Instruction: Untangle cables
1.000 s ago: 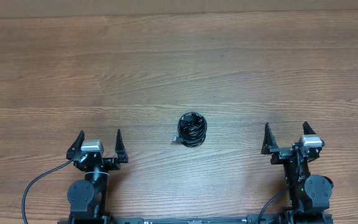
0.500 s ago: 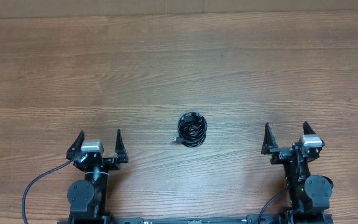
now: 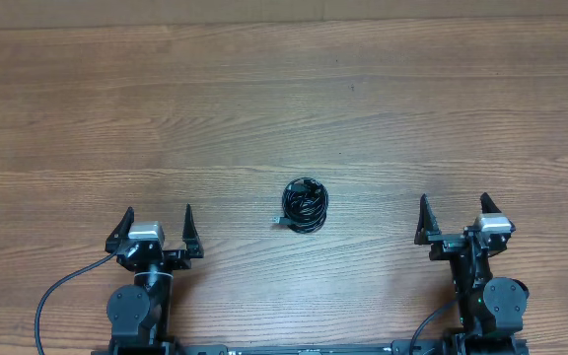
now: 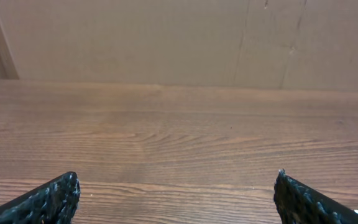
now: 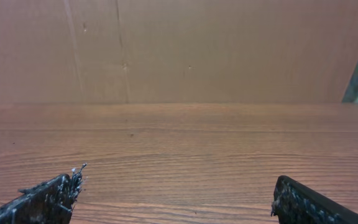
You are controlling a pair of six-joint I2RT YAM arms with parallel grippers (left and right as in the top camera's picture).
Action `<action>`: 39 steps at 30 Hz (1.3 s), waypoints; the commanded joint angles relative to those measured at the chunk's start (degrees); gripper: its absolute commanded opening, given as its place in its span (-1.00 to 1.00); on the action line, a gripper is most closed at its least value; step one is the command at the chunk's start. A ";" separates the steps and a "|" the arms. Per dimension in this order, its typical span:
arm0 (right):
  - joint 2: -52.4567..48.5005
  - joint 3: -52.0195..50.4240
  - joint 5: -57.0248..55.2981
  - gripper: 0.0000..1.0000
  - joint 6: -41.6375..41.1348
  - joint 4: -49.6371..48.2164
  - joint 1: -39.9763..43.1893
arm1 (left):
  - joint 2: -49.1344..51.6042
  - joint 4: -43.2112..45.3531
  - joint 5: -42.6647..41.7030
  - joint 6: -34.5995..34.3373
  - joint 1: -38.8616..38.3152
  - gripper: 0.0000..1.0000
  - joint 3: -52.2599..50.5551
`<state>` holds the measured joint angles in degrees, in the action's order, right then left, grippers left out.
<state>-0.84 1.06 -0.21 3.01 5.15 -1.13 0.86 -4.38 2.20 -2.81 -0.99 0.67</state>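
The cables (image 3: pixel 306 205) lie as one tight black bundle on the wooden table, near the middle front in the overhead view, with a small silver-tipped plug sticking out at its left. My left gripper (image 3: pixel 158 219) is open and empty at the front left, well apart from the bundle. My right gripper (image 3: pixel 454 209) is open and empty at the front right, also apart from it. In the left wrist view the open fingertips (image 4: pixel 178 186) frame bare wood. The right wrist view shows its open fingertips (image 5: pixel 178 186) over bare wood. The bundle's edge shows at the lower right of the left wrist view.
The wooden table (image 3: pixel 284 108) stretches far beyond the bundle. A brown cardboard wall (image 4: pixel 179 37) stands along the table's far edge; it also shows in the right wrist view (image 5: pixel 179 50). Thick black wires (image 3: pixel 52 296) run from the arm bases at the front.
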 commanded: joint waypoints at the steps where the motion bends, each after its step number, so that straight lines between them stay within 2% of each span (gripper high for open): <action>1: 0.68 -0.61 0.33 1.00 0.07 -0.37 0.24 | -0.59 1.31 -3.17 -1.90 0.15 0.99 -0.39; 3: 0.68 -0.61 0.33 1.00 0.07 -0.37 0.24 | -0.59 0.72 -11.39 -7.28 0.11 0.99 -0.39; 7: 0.68 -0.61 0.33 1.00 0.07 -0.37 0.24 | -0.59 3.21 -19.06 -14.62 0.11 0.99 -0.39; 14: 0.68 -0.61 0.33 1.00 0.07 -0.37 0.24 | -0.59 22.99 -19.87 -17.16 0.13 0.99 0.81; 17: 0.68 -0.61 0.33 1.00 0.07 -0.37 0.24 | -0.39 24.35 -19.50 -16.79 0.15 0.99 5.03; 19: 0.68 -0.61 0.33 1.00 0.07 -0.37 0.24 | 0.83 21.53 -19.63 -15.34 0.24 0.99 9.57; 23: 0.68 -0.61 0.33 1.00 0.07 -0.37 0.24 | 6.82 10.10 -20.83 -12.46 0.24 0.99 21.51; 28: 0.68 -0.61 0.33 1.00 0.07 -0.37 0.24 | 20.74 -10.64 -27.56 -6.38 0.22 0.99 40.52; 32: 0.68 -0.61 0.33 1.00 0.07 -0.37 0.24 | 34.88 -29.64 -29.22 -5.60 0.22 0.99 56.35; 35: 0.68 -0.61 0.33 1.00 0.07 -0.37 0.24 | 42.82 -36.04 -36.24 -6.23 0.22 0.99 63.25; 37: 0.68 -0.61 0.33 1.00 0.07 -0.37 0.24 | 47.78 -36.15 -44.57 -6.82 0.22 0.99 65.33; 39: 0.68 -0.61 0.33 1.00 0.07 -0.37 0.24 | 51.01 -35.54 -47.47 -6.91 0.22 1.00 65.83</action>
<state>-0.84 1.06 -0.21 3.01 5.13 -1.10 47.68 -40.10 -34.44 -10.31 -1.02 64.25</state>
